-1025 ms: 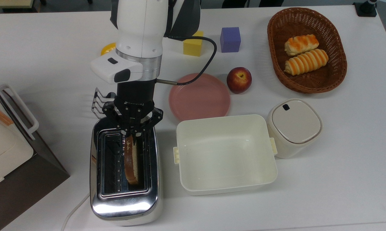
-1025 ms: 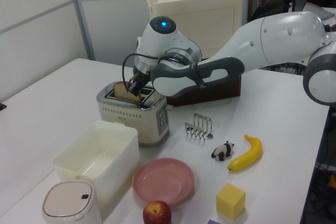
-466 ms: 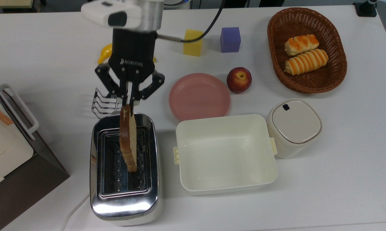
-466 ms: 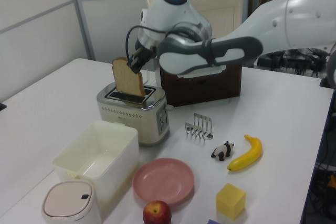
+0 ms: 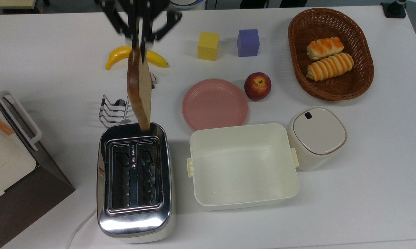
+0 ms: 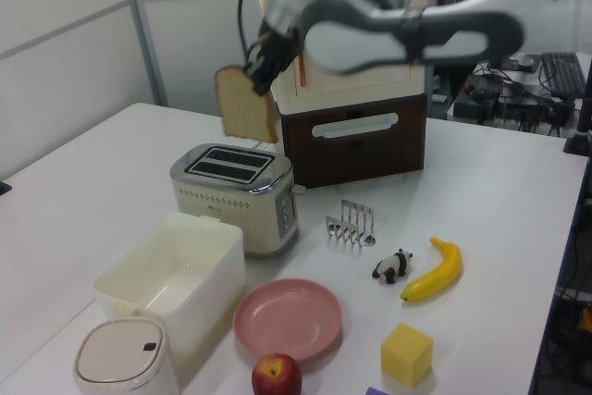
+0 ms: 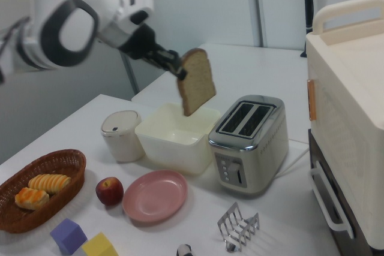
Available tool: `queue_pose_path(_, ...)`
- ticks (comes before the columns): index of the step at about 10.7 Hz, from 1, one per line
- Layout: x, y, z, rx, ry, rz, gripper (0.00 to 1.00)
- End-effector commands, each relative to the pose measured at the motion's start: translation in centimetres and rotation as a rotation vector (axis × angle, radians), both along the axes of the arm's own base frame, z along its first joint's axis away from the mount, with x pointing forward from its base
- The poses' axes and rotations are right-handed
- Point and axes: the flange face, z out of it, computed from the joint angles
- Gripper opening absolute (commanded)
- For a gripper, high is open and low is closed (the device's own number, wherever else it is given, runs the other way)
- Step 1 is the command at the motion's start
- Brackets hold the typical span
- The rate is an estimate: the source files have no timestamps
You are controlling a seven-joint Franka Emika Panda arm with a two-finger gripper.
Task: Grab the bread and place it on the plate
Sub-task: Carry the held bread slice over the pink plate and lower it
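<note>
Overhead, the gripper (image 5: 140, 43) pinches the bread (image 5: 138, 90) by its top edge, slice hanging vertically

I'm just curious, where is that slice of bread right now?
The bread hangs in the air from the gripper, clear above the toaster; in the left view the pink plate lies nearer the camera.

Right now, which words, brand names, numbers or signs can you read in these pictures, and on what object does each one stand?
None can be read.
Toaster: its front controls are too small to read.
Bread, pink plate, cream tub, lidded bin: no text visible.
</note>
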Motion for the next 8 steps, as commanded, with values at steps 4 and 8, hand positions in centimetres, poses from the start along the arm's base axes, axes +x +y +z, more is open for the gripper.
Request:
queue_pose_path(4,-6.5,6.3,-4.8,0.002,0.295,0.135,0.00)
queue_pose_path(8,-7.0,7.9,-10.3,-0.027,0.436,0.196,0.00)
